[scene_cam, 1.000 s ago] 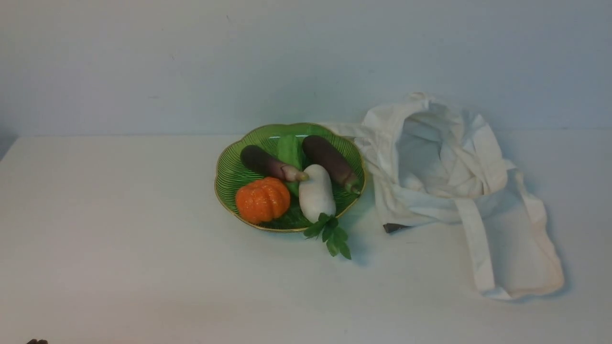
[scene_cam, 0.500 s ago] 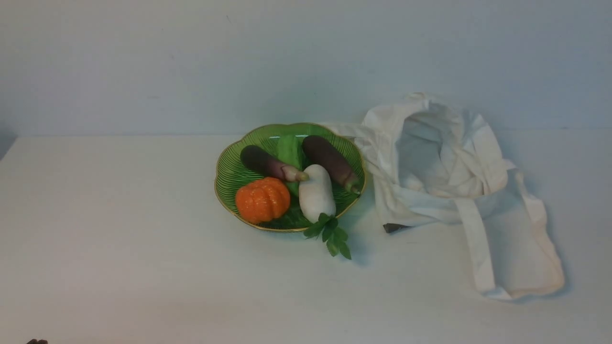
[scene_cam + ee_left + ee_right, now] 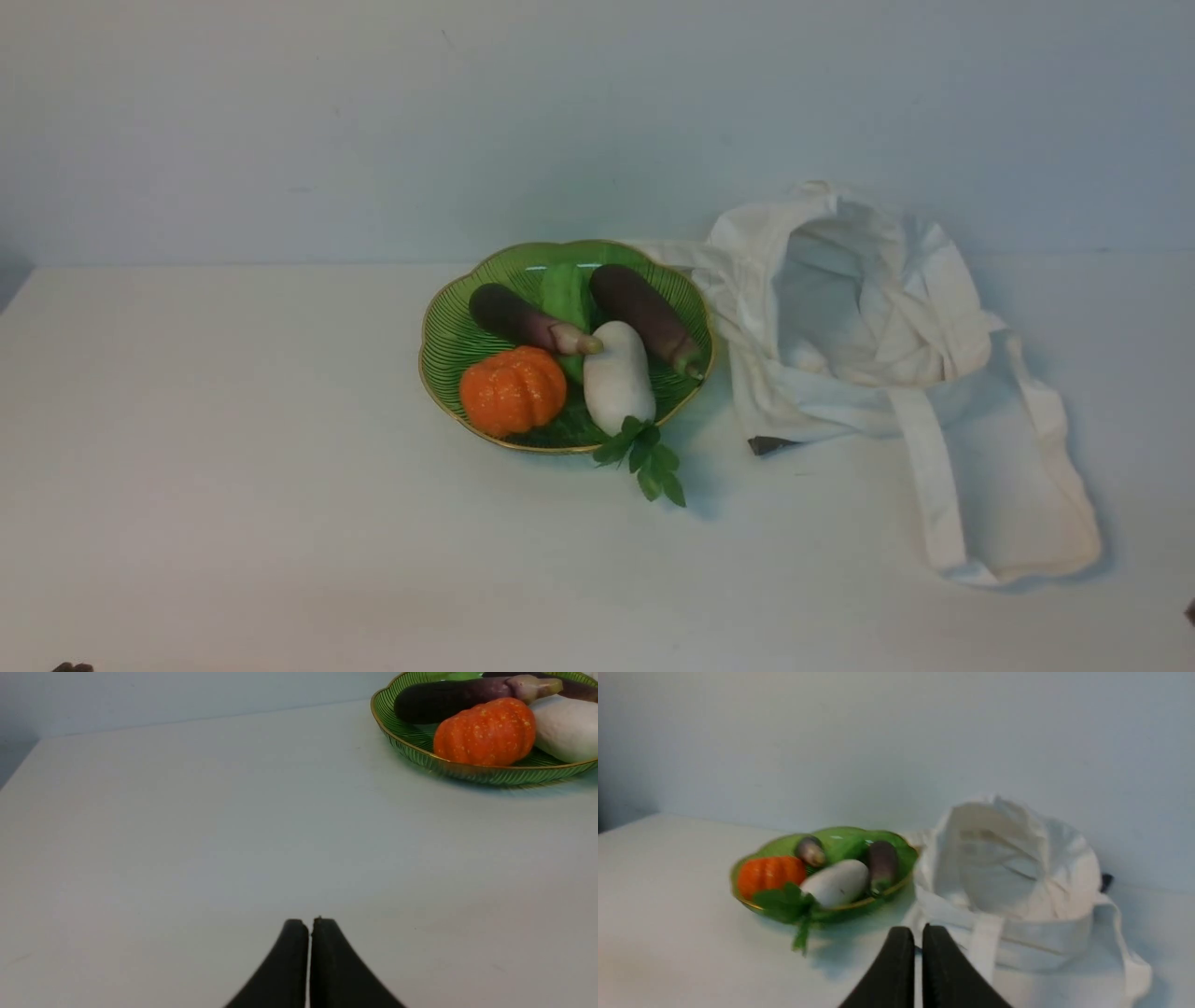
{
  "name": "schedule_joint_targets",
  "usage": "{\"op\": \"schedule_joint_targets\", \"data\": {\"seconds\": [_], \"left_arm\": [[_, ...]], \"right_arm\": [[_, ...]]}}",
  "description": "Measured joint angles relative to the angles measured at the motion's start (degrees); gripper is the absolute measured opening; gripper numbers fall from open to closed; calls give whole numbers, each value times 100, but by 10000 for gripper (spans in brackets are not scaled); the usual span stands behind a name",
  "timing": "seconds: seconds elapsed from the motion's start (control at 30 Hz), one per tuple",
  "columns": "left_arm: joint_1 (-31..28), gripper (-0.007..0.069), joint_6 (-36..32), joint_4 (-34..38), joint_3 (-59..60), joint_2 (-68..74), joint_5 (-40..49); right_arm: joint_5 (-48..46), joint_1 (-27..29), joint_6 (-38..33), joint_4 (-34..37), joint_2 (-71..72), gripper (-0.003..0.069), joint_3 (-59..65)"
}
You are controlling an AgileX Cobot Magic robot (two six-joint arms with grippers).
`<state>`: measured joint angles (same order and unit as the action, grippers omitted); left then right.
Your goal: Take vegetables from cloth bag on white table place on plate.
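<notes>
The dark purple eggplant with the tan stem tip (image 3: 525,320) lies in the green plate (image 3: 448,329) on the white table (image 3: 233,467); it also shows in the left wrist view (image 3: 448,700) and the right wrist view (image 3: 810,850). The off-white cloth bag (image 3: 868,327) stands open to the right of the plate, a strap (image 3: 938,504) trailing forward. My left gripper (image 3: 310,921) is shut and empty over bare table, well short of the plate (image 3: 406,742). My right gripper (image 3: 918,928) is shut and empty, near the bag (image 3: 1017,877).
In the plate also lie an orange pumpkin (image 3: 513,390), a white radish (image 3: 617,375) with green leaves (image 3: 644,457) hanging over the rim, a second eggplant with a green stem tip (image 3: 646,315) and a green vegetable (image 3: 565,291). A wall stands behind the table.
A dark bit of my right arm has come into the front view at the right edge. The plate, vegetables and bag have not moved.
</notes>
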<state>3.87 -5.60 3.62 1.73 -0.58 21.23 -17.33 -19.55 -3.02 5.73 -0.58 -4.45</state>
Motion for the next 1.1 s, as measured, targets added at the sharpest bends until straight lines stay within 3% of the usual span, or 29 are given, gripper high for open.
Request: {"op": "schedule_joint_targets", "data": {"seconds": [0.27,0.47,0.73,0.97,1.1], "left_arm": [[0,-5,0,0,0,0,0],[0,-5,0,0,0,0,0],[0,-5,0,0,0,0,0],[0,-5,0,0,0,0,0],[0,-5,0,0,0,0,0]], "right_arm": [[-261,1133,11,-401,115,20,598],[-300,1557,11,-401,121,20,598],[-325,1620,11,-401,121,20,593],[-325,1173,17,-419,121,20,593],[-325,1190,17,-421,121,20,593]]}}
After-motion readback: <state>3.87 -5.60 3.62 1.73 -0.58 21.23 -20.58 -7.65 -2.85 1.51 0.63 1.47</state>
